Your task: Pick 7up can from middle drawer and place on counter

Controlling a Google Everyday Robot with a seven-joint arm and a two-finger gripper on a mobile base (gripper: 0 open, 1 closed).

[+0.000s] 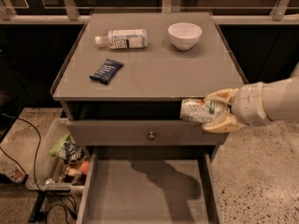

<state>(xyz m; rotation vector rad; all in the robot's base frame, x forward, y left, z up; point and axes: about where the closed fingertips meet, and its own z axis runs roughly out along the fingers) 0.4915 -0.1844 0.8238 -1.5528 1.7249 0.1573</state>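
Note:
My gripper reaches in from the right and is shut on the 7up can, a silvery-white can with green print held on its side. The can hangs just below the counter's front edge, in front of the dark gap above the closed drawer front with the round knob. The middle drawer is pulled open below, and its flat grey floor is bare with the arm's shadow on it. The counter is the broad grey top above.
On the counter lie a clear white-labelled bottle at the back left, a white bowl at the back right and a dark blue packet at the left. A bin of rubbish and cables sit on the floor to the left.

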